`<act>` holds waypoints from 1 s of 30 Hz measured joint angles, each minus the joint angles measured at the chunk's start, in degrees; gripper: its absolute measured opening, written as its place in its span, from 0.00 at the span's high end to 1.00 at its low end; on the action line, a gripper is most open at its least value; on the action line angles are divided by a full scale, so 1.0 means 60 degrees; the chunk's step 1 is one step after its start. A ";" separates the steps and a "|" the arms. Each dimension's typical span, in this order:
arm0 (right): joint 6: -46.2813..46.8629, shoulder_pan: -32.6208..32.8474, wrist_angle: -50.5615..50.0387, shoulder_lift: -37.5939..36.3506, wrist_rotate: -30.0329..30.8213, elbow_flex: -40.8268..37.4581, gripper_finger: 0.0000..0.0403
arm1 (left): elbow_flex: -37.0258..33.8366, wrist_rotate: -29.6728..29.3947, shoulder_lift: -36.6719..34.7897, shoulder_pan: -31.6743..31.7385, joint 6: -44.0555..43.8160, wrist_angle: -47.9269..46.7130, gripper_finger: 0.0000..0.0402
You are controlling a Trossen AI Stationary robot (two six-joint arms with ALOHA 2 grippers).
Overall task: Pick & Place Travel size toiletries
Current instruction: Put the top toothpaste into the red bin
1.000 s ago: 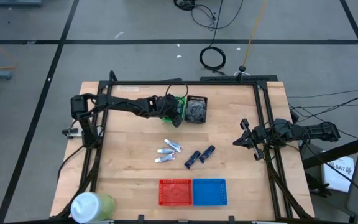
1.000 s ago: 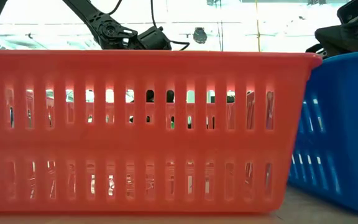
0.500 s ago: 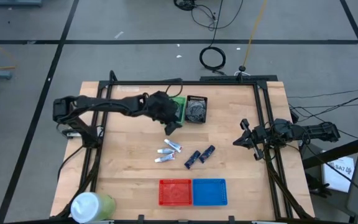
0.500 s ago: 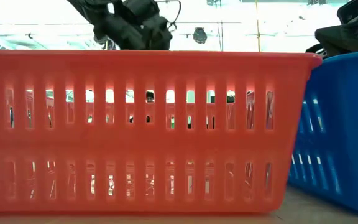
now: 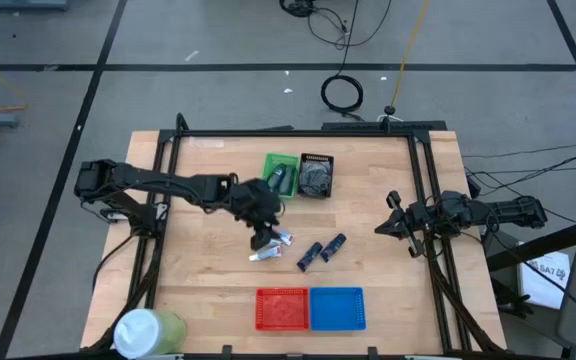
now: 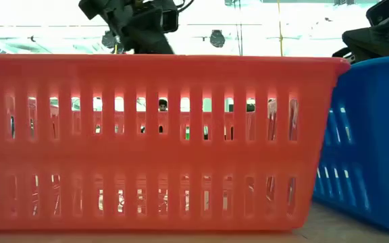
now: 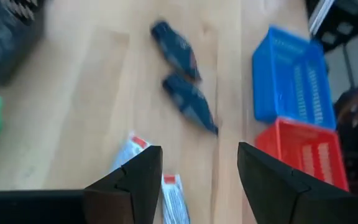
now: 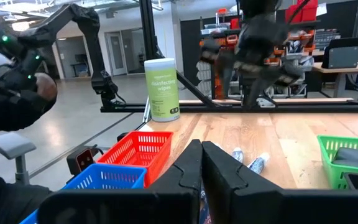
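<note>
My left gripper point(image 5: 262, 238) is open and hovers over the white-silver tubes point(image 5: 268, 254), which lie flat on the table's middle. In the left wrist view its fingers point(image 7: 143, 180) frame one of these tubes point(image 7: 129, 150); it touches nothing. Two dark navy tubes point(image 5: 309, 255) point(image 7: 190, 102) lie just to the right. A grey item point(image 5: 280, 180) sits in the green tray point(image 5: 271, 163); more grey pieces fill the black tray point(image 5: 315, 175). My right gripper point(image 5: 382, 227) waits shut at the table's right edge.
The red tray point(image 5: 281, 308) and the blue tray point(image 5: 337, 308) stand side by side at the near edge. A large pale green-white cylinder point(image 5: 148, 330) stands at the near left corner. Bare wood lies between the tubes and the near trays. A person's sleeve point(image 8: 11, 99) shows beyond the table.
My left gripper has swung from beside the green tray toward the near edge and now stands over the white-silver tubes. The green tray, which the arm covered before, shows with a grey item inside. The tubes have not moved.
</note>
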 joint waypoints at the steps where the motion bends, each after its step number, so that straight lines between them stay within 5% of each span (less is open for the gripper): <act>1: 0.0002 -0.0002 0.0006 -0.0004 0.0001 0.0000 1.00 | -0.0003 -0.0111 0.0029 -0.0144 -0.0009 -0.0206 0.48; 17: 0.0001 0.0000 -0.0007 -0.0004 0.0000 0.0000 1.00 | -0.0017 -0.3801 0.0176 -0.1338 0.2127 -0.0544 0.53; 30: 0.0001 0.0000 -0.0007 -0.0002 -0.0001 0.0000 1.00 | 0.0001 -0.3988 0.0644 -0.1164 0.1929 0.0242 0.67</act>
